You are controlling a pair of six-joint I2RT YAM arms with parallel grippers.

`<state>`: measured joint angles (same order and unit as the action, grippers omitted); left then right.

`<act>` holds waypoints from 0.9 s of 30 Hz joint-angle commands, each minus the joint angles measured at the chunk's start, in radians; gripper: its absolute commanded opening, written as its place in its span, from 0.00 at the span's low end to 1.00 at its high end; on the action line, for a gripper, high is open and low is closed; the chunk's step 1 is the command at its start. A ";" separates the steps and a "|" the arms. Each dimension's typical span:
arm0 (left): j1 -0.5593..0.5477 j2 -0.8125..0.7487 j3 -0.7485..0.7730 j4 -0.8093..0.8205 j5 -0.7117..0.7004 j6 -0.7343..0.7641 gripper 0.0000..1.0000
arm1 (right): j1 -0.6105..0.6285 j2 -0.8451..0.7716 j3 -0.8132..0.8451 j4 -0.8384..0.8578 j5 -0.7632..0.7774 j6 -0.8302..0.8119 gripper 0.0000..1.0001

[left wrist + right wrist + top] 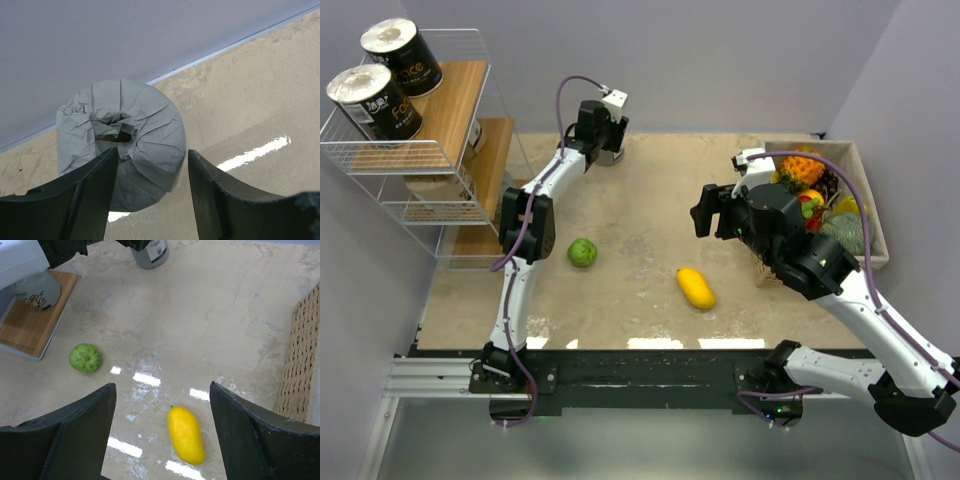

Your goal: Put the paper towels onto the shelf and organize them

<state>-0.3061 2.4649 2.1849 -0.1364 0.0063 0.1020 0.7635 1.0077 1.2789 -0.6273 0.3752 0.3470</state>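
A grey paper towel roll stands on end on the table at the far wall, also showing in the top view and the right wrist view. My left gripper is open and is at its right side; the left finger overlaps the roll, and the right finger stands apart from it. Two black rolls stand on the top tier of the white wire shelf. Another roll sits on a lower wooden board. My right gripper is open and empty above the mid table.
A green fruit and a yellow mango lie on the table in front of the arms. A tan woven box of fruit stands at the right, beside my right arm. The wall is close behind the grey roll.
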 commanded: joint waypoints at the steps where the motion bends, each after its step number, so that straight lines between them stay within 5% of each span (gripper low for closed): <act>1: -0.014 0.020 0.019 0.023 -0.038 0.047 0.61 | 0.000 -0.004 0.039 0.029 0.004 -0.013 0.79; 8: -0.025 0.012 0.030 0.084 -0.104 0.080 0.71 | 0.000 0.005 0.045 0.021 0.008 -0.017 0.79; 18: -0.027 0.042 0.045 0.080 -0.141 0.104 0.72 | 0.000 0.035 0.048 0.024 0.010 -0.034 0.79; 27: -0.042 0.045 0.023 0.063 -0.144 0.122 0.60 | 0.000 0.032 0.053 0.024 0.007 -0.032 0.79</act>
<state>-0.3378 2.5011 2.1906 -0.0784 -0.1230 0.2058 0.7635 1.0489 1.2900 -0.6277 0.3756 0.3294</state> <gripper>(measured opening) 0.641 0.786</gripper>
